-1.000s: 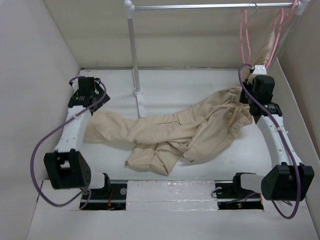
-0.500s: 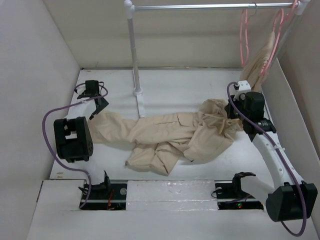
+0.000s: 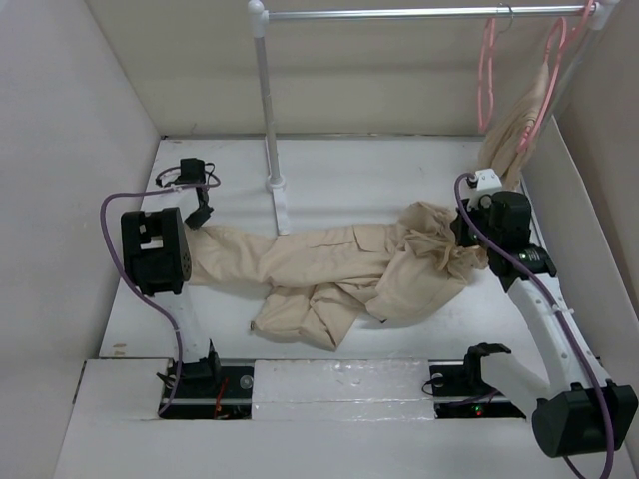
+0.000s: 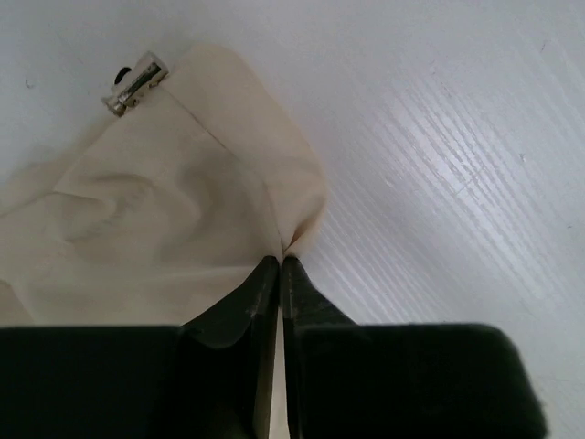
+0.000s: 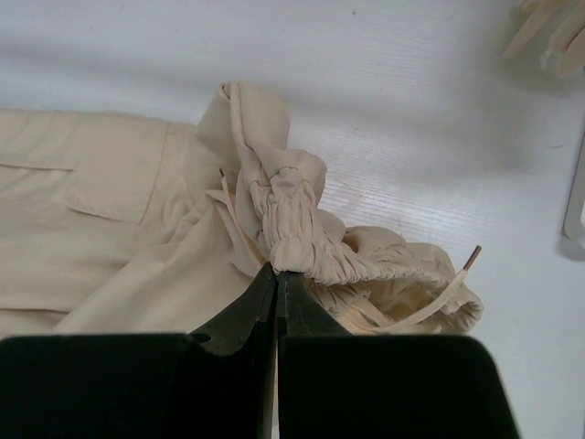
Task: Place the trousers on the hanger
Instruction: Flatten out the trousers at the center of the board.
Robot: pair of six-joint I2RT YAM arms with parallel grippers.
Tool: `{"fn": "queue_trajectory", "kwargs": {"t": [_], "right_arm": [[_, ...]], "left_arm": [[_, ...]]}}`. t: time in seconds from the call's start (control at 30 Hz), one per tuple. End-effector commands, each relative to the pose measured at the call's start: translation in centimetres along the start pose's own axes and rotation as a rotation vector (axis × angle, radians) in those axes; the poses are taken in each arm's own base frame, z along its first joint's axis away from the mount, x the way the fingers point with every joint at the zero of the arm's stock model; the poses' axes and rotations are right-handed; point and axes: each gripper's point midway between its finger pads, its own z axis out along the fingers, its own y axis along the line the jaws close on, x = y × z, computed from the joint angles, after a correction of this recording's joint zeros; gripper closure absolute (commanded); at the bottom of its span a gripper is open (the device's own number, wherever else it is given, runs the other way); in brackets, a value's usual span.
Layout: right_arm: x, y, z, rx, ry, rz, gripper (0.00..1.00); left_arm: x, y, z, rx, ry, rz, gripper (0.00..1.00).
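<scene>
Trousers [image 3: 329,264] lie sprawled across the table [image 3: 379,170] between both arms. The left gripper [image 4: 281,261] is pinched on a leg hem and the right gripper [image 5: 276,273] is clenched on the gathered waistband, likely to spread them out before the hanger [image 3: 483,75] on the far rail [image 3: 399,14].

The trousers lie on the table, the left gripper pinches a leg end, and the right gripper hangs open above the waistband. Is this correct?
Not quite. In the right wrist view the right gripper is shut on the gathered waistband of the trousers, not open above it. The rest holds: trousers on the table, left gripper pinching a leg end.
</scene>
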Motion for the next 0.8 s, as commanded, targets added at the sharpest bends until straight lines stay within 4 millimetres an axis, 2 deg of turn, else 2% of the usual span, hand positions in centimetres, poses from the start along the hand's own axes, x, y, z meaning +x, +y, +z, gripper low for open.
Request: {"fn": "queue_trajectory", "kwargs": {"t": [0.0, 0.03, 0.07, 0.1, 0.13, 0.17, 0.2, 0.23, 0.27, 0.33, 0.37, 0.43, 0.47, 0.5, 0.57, 0.6, 0.7, 0.77], "right_arm": [[-4.2, 0.0, -1.7, 0.005, -0.089, -0.026, 1.0], [-5.0, 0.2, -2.5, -0.003, -0.117, -0.032, 1.0], [-6.4, 0.5, -4.1, -0.007, -0.149, -0.047, 1.0], [-6.4, 0.5, -4.1, -0.011, -0.149, -0.048, 1.0], [-8.5, 0.6, -6.0, -0.004, -0.211, -0.062, 1.0], [-8.6, 0.9, -7.0, -0.007, -0.193, -0.075, 1.0], [-9.1, 1.4, -7.9, -0.008, -0.197, -0.083, 1.0], [-10.9, 1.8, -9.6, -0.016, -0.24, -0.094, 1.0], [-11.1, 2.3, -11.0, -0.026, -0.254, -0.095, 1.0], [-12.4, 3.2, -13.1, -0.051, -0.304, -0.103, 1.0], [-13.4, 3.5, -15.3, -0.054, -0.354, -0.095, 1.0], [-14.3, 3.4, -17.9, -0.031, -0.391, -0.095, 1.0], [-15.1, 3.3, -20.2, -0.018, -0.424, -0.093, 1.0], [-15.4, 3.3, -21.9, -0.018, -0.461, -0.092, 1.0], [-15.5, 2.0, -24.1, 0.053, -0.489, -0.078, 1.0], [-16.0, 1.4, -25.9, 0.086, -0.531, -0.067, 1.0], [-16.3, 0.6, -27.3, 0.126, -0.551, -0.056, 1.0], [-15.8, -0.8, -26.5, 0.2, -0.517, -0.047, 1.0]], "left_arm": [[-1.8, 0.1, -1.2, -0.033, -0.025, -0.013, 1.0], [-2.5, -0.1, -1.9, -0.017, -0.038, -0.023, 1.0], [-4.7, -0.5, -4.8, 0.036, -0.097, -0.056, 1.0], [-4.7, -0.4, -4.8, 0.036, -0.097, -0.056, 1.0], [-5.5, -0.6, -6.1, 0.065, -0.118, -0.072, 1.0], [-7.5, -0.6, -9.4, 0.124, -0.179, -0.111, 1.0], [-8.2, -0.4, -11.1, 0.154, -0.203, -0.13, 1.0], [-8.8, -0.2, -12.9, 0.185, -0.226, -0.166, 1.0], [-10.7, 0.4, -17.1, 0.255, -0.304, -0.217, 1.0], [-11.7, 1.7, -20.6, 0.304, -0.371, -0.272, 1.0], [-12.9, 2.9, -24.4, 0.358, -0.442, -0.332, 1.0], [-14.0, 5.0, -27.7, 0.367, -0.517, -0.389, 1.0], [-14.6, 6.5, -30.5, 0.394, -0.573, -0.431, 1.0], [-15.2, 7.7, -32.5, 0.397, -0.609, -0.457, 1.0], [-16.1, 10.0, -35.7, 0.391, -0.688, -0.505, 1.0], [-16.7, 11.0, -37.6, 0.394, -0.721, -0.52, 1.0], [-17.6, 12.9, -40.2, 0.371, -0.772, -0.555, 1.0], [-17.4, 13.0, -39.9, 0.351, -0.775, -0.537, 1.0]]}}
